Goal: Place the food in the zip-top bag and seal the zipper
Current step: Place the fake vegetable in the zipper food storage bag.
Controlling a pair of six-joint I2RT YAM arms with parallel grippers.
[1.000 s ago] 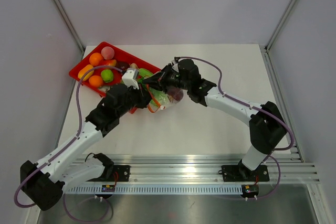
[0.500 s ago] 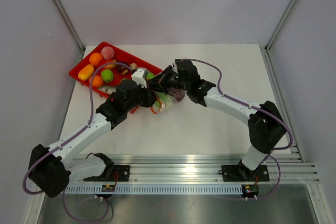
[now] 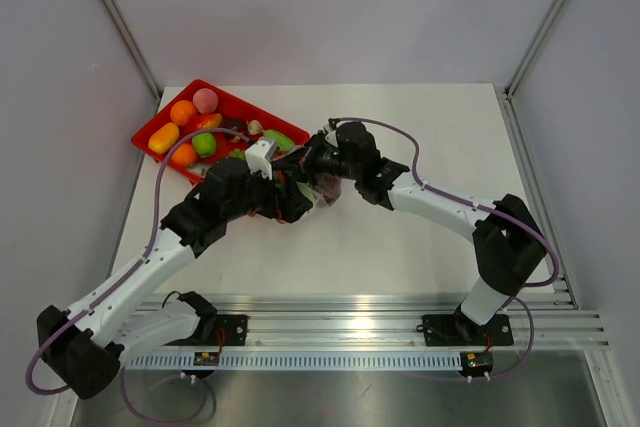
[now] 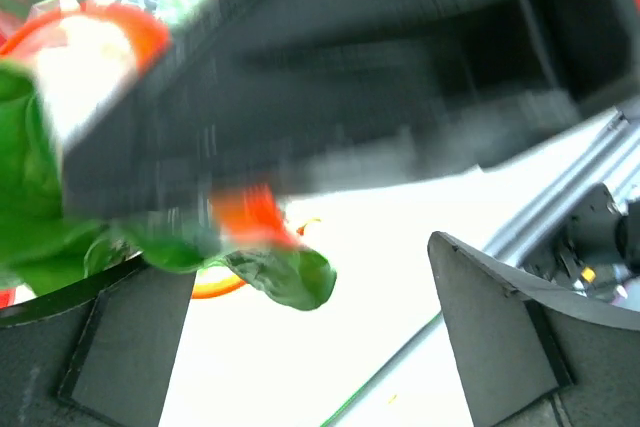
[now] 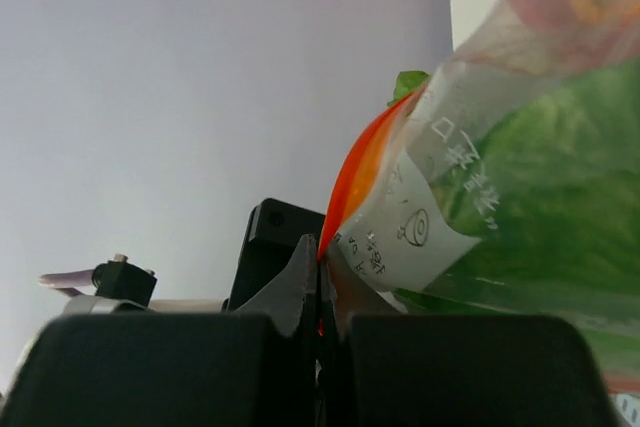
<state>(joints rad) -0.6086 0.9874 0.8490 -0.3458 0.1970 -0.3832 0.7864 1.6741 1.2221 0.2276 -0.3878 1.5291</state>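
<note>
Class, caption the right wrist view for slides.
Right end effector shut on the zip-top bag at its orange zipper, green cabbage inside.

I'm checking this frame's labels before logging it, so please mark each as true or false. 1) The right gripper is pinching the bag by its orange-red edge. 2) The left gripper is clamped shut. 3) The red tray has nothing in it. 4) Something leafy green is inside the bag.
1) True. The right gripper is shut on the zip-top bag, right at the zipper.
2) False. The left gripper is open, and its fingers stand wide apart.
3) False. Several toy fruits lie in the red tray.
4) True. The leafy green food shows through the clear plastic.
</note>
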